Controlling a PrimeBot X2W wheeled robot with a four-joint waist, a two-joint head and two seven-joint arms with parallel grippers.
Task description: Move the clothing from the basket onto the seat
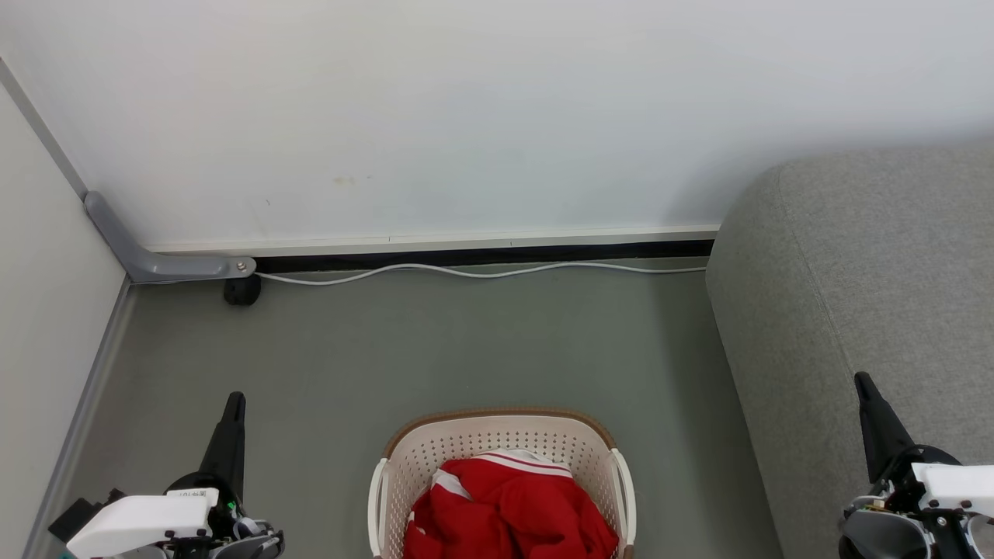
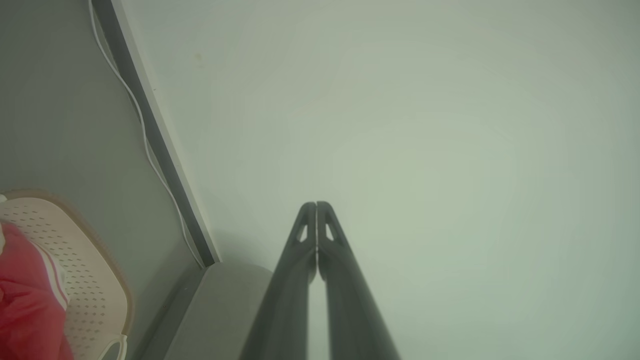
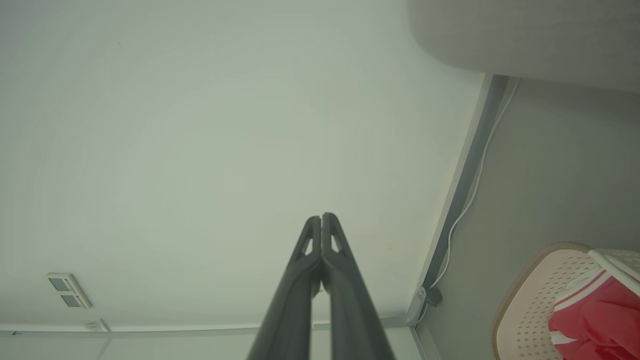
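Observation:
Red clothing (image 1: pixel 509 508) with white stripe trim lies piled in the cream perforated basket (image 1: pixel 497 439) with a brown rim, at the bottom centre of the head view. The grey sofa seat (image 1: pixel 862 310) fills the right side. My left gripper (image 1: pixel 234 400) is shut at lower left, well left of the basket, holding nothing. My right gripper (image 1: pixel 860 380) is shut at lower right, in front of the sofa. In the left wrist view the shut fingers (image 2: pixel 316 206) point at the wall, with the basket (image 2: pixel 85 260) and clothing (image 2: pixel 25 310) at the left. The right wrist view has shut fingers (image 3: pixel 321 218), the basket (image 3: pixel 530 300) and clothing (image 3: pixel 595 310).
The basket stands on a grey floor (image 1: pixel 427 349). A white wall (image 1: pixel 466 116) rises behind, with a white cable (image 1: pixel 481 272) along its base. A grey angled bracket (image 1: pixel 147 260) and a black foot (image 1: pixel 242 289) sit at the left corner. A side wall (image 1: pixel 39 310) bounds the left.

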